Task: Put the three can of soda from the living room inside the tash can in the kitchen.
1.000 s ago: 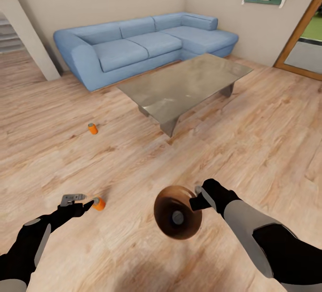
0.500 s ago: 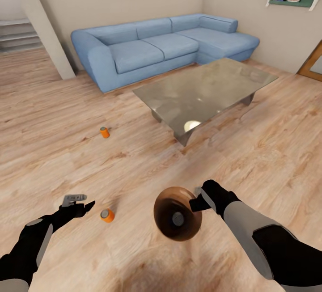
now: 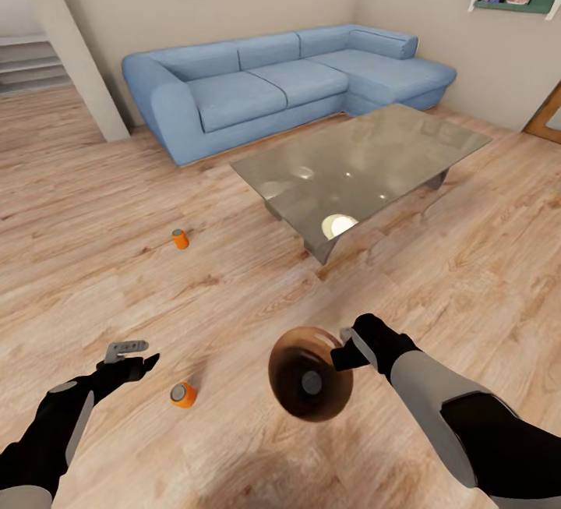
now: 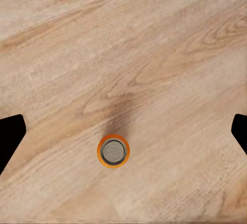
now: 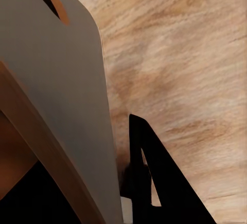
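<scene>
The trash can (image 5: 56, 95) runs off the right wrist picture's edges beside the right fingers (image 5: 149, 178). The left fingers (image 4: 10, 136) show only as cropped dark tips.

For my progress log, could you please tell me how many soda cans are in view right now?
3: one can upright on the floor beside the left gripper, one can farther off on the floor towards the sofa, and what looks like a third inside the trash can.

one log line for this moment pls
room: living room | right gripper: holds trash can, one can inside | left gripper: open above floor can
</scene>
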Tool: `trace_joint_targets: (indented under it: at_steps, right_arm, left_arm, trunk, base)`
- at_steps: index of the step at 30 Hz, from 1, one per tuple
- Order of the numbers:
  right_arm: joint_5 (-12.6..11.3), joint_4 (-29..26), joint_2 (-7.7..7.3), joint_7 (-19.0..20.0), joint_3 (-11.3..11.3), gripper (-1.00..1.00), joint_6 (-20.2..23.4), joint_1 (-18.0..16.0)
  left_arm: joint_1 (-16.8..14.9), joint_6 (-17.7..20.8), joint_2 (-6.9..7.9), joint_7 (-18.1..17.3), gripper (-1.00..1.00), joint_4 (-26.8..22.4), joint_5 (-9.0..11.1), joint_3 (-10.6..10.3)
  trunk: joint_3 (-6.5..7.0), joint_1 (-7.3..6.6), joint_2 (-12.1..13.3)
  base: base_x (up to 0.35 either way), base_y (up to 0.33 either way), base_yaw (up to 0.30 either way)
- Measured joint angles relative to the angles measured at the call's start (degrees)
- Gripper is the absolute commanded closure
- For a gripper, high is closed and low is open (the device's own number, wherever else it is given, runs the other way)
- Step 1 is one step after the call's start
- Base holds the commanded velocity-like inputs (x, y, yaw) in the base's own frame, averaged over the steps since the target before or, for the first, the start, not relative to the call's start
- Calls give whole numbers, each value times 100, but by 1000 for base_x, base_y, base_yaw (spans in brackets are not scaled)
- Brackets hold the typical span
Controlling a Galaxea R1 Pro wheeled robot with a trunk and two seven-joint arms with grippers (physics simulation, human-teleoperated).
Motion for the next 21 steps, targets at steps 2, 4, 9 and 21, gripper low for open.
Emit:
trace_joint_targets:
  at_steps: [2, 4, 9, 21]
  right_arm:
    - [-54, 3, -12, 12, 1, 100, 225, -1]
    - [12, -15, -34, 23, -34, 100, 586, -33]
    - [27, -451, -298, 211, -47, 100, 1262, -389]
    - [175, 1230, -800, 888, 143, 100, 1239, -2434]
  left_arm:
    - [-30, 209, -7, 69, -100, 10, 20, 0]
    - [-96, 396, -12, 117, -100, 14, 38, 1]
    - [-155, 488, -19, 166, -100, 67, 38, 1]
    - [-1020, 1569, -350, 339, -100, 265, 53, -26]
  trunk:
    - [-1, 0, 0]
    - [0, 0, 0]
    - [-9, 0, 0]
    - [-309, 263, -480]
  base:
    - [7, 0, 0]
    - [2, 0, 0]
    - [0, 0, 0]
    - [0, 0, 0]
